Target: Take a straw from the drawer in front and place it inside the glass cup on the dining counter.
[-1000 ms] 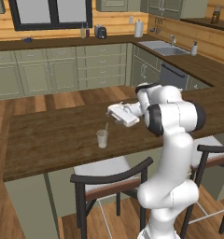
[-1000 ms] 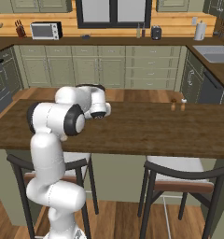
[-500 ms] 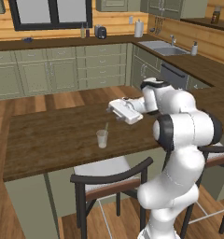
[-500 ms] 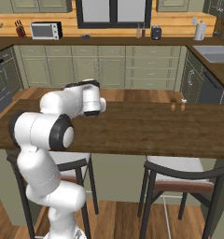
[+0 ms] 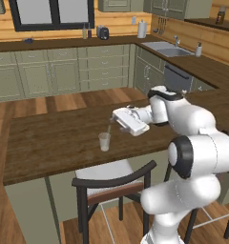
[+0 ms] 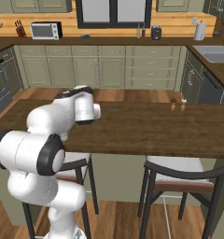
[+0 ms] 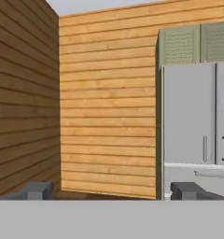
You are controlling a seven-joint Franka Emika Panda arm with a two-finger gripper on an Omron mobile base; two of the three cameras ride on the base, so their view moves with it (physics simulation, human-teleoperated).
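Left base view shows the straw (image 5: 108, 130) standing tilted in the glass cup (image 5: 104, 141) on the dining counter (image 5: 49, 143). The gripper (image 5: 114, 118) has moved slightly lower just beside it since a second ago, fingers well spread and empty, so the placing looks done.

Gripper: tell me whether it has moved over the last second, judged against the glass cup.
Yes. In the left base view the gripper has moved slightly lower, to the right of the glass cup, leaving the straw standing in it.
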